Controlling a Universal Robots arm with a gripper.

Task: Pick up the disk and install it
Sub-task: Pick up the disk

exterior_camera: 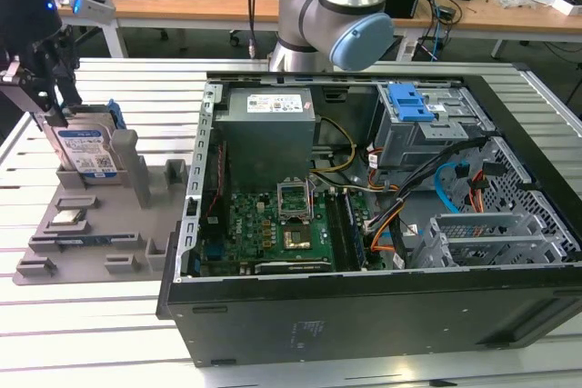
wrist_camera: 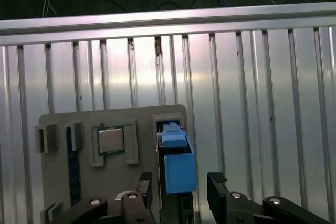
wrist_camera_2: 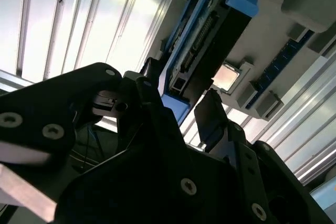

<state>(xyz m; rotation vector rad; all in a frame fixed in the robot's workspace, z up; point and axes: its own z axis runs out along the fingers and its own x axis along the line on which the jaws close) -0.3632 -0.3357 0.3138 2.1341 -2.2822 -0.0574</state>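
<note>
The disk stands on edge in a slot of the grey holder tray, at the exterior view's left. It is silver with a blue-and-white label and a blue bracket. My gripper hangs right over its top edge. In the first wrist view the disk's blue bracket sits between the two black fingers, with a small gap on each side. The second wrist view has the disk running away from the gripper, a finger on either side of it. The gripper is open.
An open computer case lies at the exterior view's right, with a grey power supply, a green motherboard and a blue drive bay clip. A small square chip rests in the tray. The arm's base stands behind the case.
</note>
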